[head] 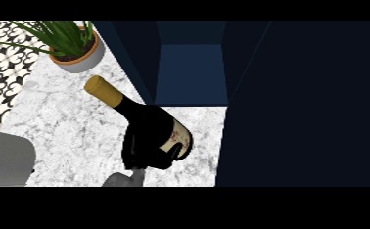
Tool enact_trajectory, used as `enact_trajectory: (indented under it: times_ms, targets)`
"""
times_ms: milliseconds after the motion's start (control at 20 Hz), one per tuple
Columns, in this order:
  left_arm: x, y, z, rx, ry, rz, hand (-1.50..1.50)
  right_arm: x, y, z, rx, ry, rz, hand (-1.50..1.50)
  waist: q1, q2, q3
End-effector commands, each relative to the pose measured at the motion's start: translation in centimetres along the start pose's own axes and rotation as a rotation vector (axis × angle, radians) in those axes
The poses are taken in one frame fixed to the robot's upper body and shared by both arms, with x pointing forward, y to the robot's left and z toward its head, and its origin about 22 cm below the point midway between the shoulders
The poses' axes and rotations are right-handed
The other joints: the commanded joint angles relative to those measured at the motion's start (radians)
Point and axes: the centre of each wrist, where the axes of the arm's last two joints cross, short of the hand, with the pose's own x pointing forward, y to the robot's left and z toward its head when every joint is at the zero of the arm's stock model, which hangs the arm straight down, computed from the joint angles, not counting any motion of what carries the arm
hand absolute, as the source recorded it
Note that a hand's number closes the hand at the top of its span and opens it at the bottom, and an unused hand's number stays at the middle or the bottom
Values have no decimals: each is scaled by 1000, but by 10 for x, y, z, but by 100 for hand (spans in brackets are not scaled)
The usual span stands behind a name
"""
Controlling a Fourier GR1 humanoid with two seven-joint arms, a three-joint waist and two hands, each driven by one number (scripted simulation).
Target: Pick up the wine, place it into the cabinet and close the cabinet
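On the marble counter, potted plant far left, then wine bottle tilted, gold-capped neck toward plant, base clamped in right hand with fingers curled round it, before the open dark cabinet.

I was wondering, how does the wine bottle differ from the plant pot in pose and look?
The wine bottle is dark and tilted, neck up-left, gripped by the right hand; the plant pot is pale, upright, untouched on the counter. The pot is left of the cabinet, the bottle in front of its opening.
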Motion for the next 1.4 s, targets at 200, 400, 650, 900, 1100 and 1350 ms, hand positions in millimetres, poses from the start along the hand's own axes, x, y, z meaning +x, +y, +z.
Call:
enact_trajectory:
  times_ms: [200, 400, 650, 900, 1100, 1350]
  targets:
    - [-30, -3, -7, 33, 29, -19, 150, 4, 3, 9, 31, -30, -38, -150, -3, 0, 0]
    - [-23, -10, -27, 18, -8, -29, 150, 12, 4, 5, 2, -36, -42, -150, -1, 0, 0]
    - [-34, -16, -36, 12, -46, -14, 150, -6, -13, 9, 41, -24, -37, -150, -9, 2, 0]
    - [-24, -17, -59, 21, -64, -47, 150, -2, -11, -12, 25, -27, -40, -150, -2, 1, 0]
    - [-22, -27, -80, 28, -49, -44, 150, -2, -8, 17, 39, -20, -33, -150, -17, 3, 0]
    - [-9, -22, -113, 84, -43, -29, 150, -6, -7, -10, 26, -27, -43, -150, -20, 7, -1]
